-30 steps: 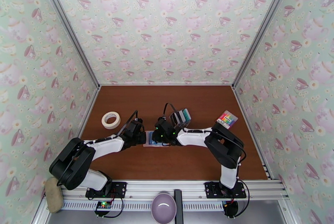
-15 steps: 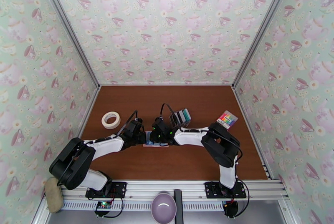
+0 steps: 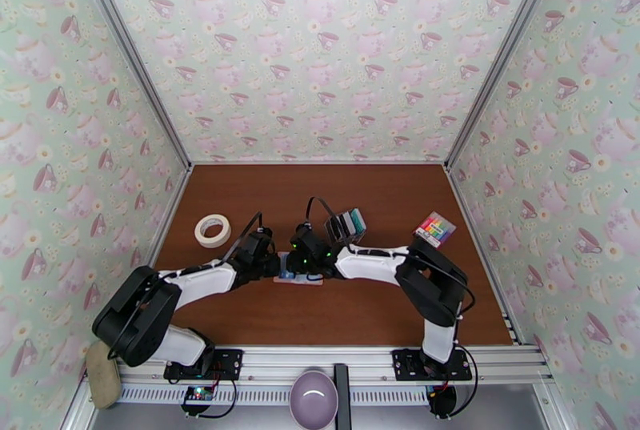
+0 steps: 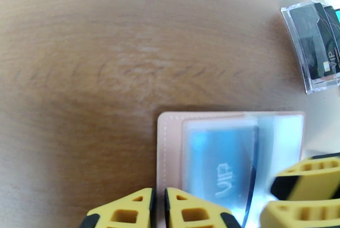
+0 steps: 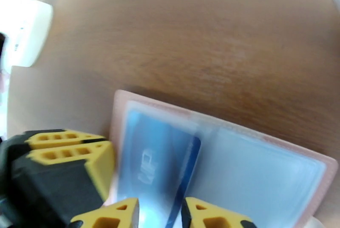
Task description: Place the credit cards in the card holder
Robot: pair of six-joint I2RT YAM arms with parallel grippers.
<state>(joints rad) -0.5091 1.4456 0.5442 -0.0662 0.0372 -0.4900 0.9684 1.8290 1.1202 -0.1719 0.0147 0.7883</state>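
Nearest, on the rail in front of the arm bases, a lilac bowl point(image 3: 314, 398) sits upright. Beyond it both arms reach inward across the brown tabletop point(image 3: 360, 311) and meet at its middle over the card holder point(image 4: 169, 152). The holder lies opened flat, pink border outermost and pale blue clear pockets facing up. Left hand point(image 4: 158, 207): fingers drawn in to a thin slit, tips set at the holder's pink edge on the left arm's side; whether they pinch that edge or only press on it cannot be told. Right hand point(image 5: 160, 214): fingers partly apart, tips low over the holder. A blue credit card point(image 5: 157, 165) marked VIP lies in the pocket on the left arm's side, slightly askew, its dark edge slanting along the middle fold. Its near end shows in the gap between the right fingers; no grip on it can be confirmed. Farther back, a roll of masking tape point(image 3: 212, 230) lies flat, well apart on the left. A clear stand point(image 3: 346, 225) just beyond the right hand carries the credit cards point(image 4: 321, 50) upright in a tight row. A rainbow-striped block point(image 3: 434, 228) lies near the right wall.
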